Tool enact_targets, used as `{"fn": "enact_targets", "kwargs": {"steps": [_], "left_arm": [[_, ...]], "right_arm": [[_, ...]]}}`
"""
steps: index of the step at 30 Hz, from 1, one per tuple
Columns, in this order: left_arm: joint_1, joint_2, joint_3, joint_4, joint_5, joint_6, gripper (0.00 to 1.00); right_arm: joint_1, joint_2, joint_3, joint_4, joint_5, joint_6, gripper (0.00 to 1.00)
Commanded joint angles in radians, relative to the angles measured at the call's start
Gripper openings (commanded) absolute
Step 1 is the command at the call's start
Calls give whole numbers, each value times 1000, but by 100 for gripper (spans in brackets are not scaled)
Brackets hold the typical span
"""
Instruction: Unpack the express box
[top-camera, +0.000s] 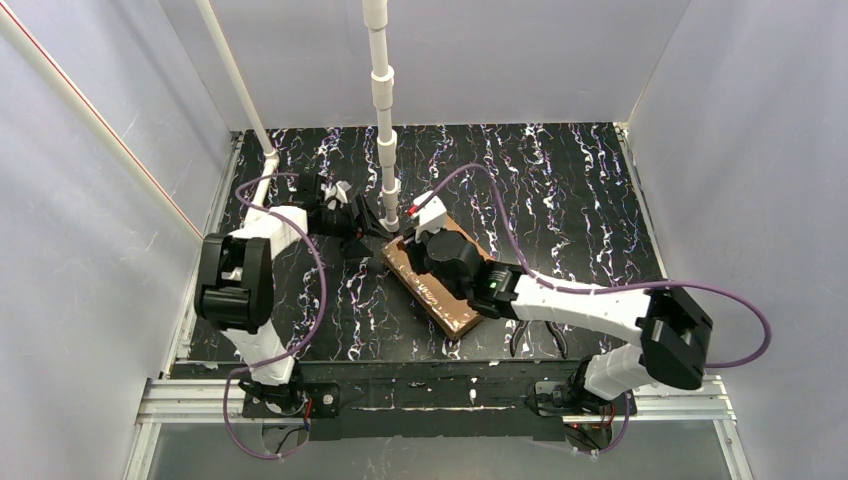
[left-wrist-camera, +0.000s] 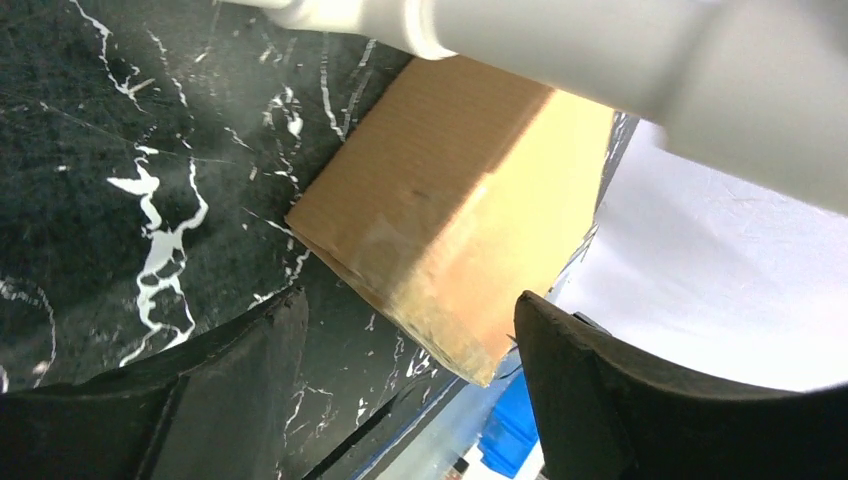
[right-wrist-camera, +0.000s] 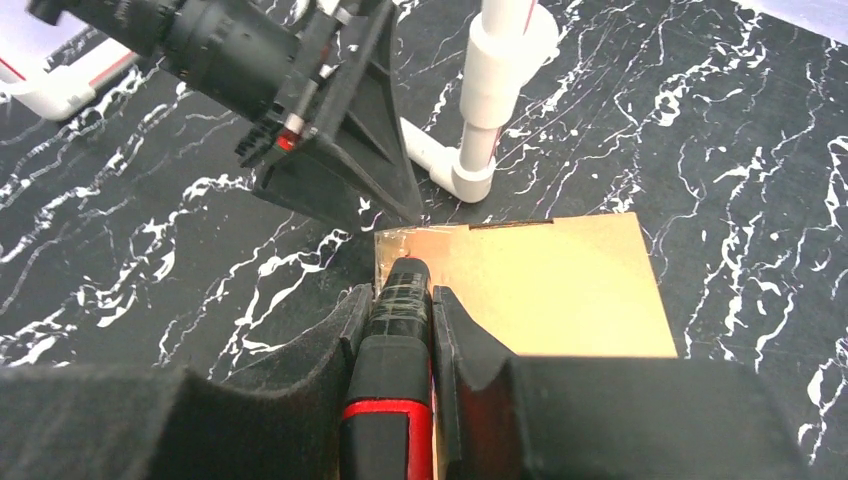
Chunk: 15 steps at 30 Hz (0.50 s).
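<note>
Three cameras are closing in on one end of the express box (top-camera: 432, 298).
The top camera is looking steeply down from behind the arm bases, standing far enough off to be taking in the whole desk (top-camera: 560, 190) and both arms. The left wrist camera is hanging very near, peering through the left pincer (left-wrist-camera: 410, 298) at a box corner, with what seems to be the white post (left-wrist-camera: 620, 60) blurring across the top. The right wrist camera is facing away along the black-and-red tool (right-wrist-camera: 390, 400) in the right pincer (right-wrist-camera: 400, 295), sharing that corner, the post and the left pincer with the other views.
</note>
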Motion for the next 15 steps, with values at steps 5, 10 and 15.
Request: {"fn": "enact_targets", "kwargs": {"steps": [5,10,15], "left_arm": [[46,-298,-3,-135,-37,103,77],[56,-390,-82,-200,-111,-24,71],[58,-389,-216,-65,3,-241,67]], "right_arm": [[-177,-165,85,-216,-169,187,1],[-250,-155,131,-253,-386,190,1],[-250,-134,111,-165,-386,171,1]]}}
